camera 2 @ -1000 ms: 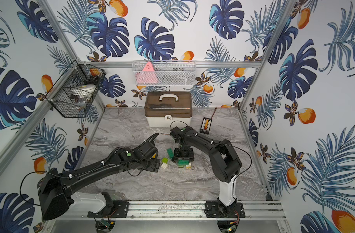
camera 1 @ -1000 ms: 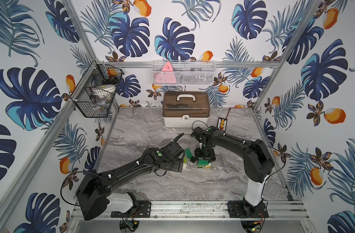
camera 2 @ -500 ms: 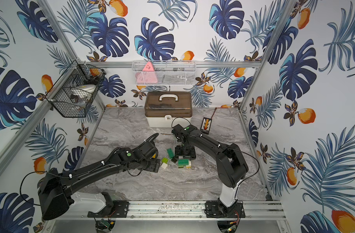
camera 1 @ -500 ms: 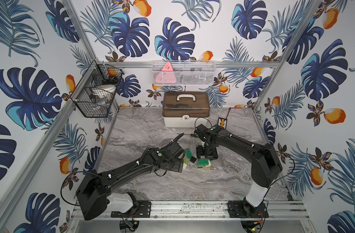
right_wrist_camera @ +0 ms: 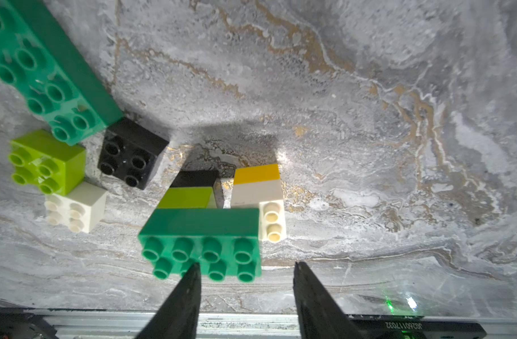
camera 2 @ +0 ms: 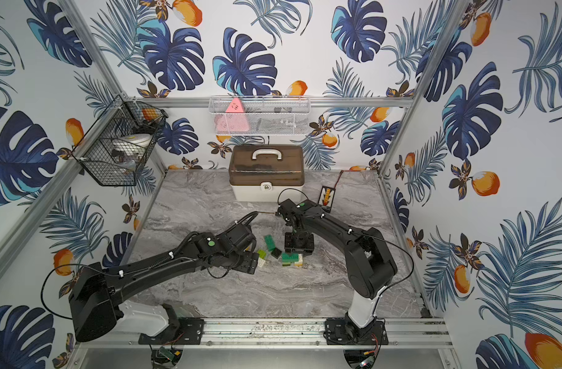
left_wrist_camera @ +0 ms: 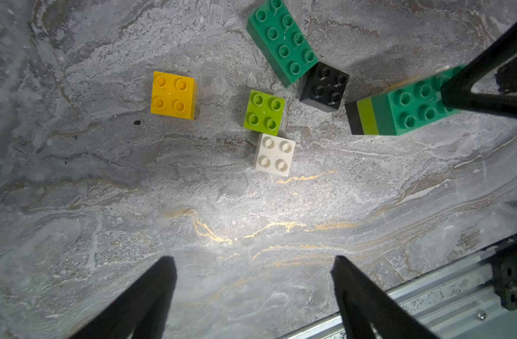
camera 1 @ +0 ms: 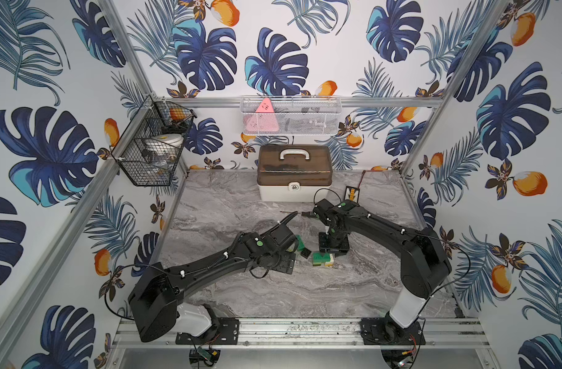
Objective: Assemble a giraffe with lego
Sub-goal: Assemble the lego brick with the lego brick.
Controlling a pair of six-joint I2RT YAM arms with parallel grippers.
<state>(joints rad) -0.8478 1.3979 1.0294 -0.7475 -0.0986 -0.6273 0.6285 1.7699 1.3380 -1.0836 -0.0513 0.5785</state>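
Observation:
The partly built giraffe (right_wrist_camera: 201, 232) stands on the marble: a dark green long brick across a lime-and-black stack and a white-and-yellow stack. It also shows in both top views (camera 1: 321, 258) (camera 2: 290, 258). My right gripper (right_wrist_camera: 247, 263) hovers at its near edge, open, with nothing between its fingers. One fingertip (right_wrist_camera: 194, 273) overlaps the green studs. Loose lego lies beside it: a long green brick (left_wrist_camera: 282, 41) and black (left_wrist_camera: 324, 86), lime (left_wrist_camera: 264, 113), white (left_wrist_camera: 274, 154) and yellow (left_wrist_camera: 173, 95) squares. My left gripper (left_wrist_camera: 251, 258) is wide open over bare marble, short of them.
A brown-lidded toolbox (camera 1: 294, 174) stands at the back, with a screwdriver (camera 1: 292, 212) lying in front of it. A black wire basket (camera 1: 152, 153) and a white mesh basket (camera 1: 289, 115) hang on the walls. An aluminium rail (camera 1: 289, 329) runs along the front edge.
The right arm has swung a little to the right, its elbow moving outward, and its jaws have come closer together. The left arm has shifted a little to the right, and the bricks have not moved.

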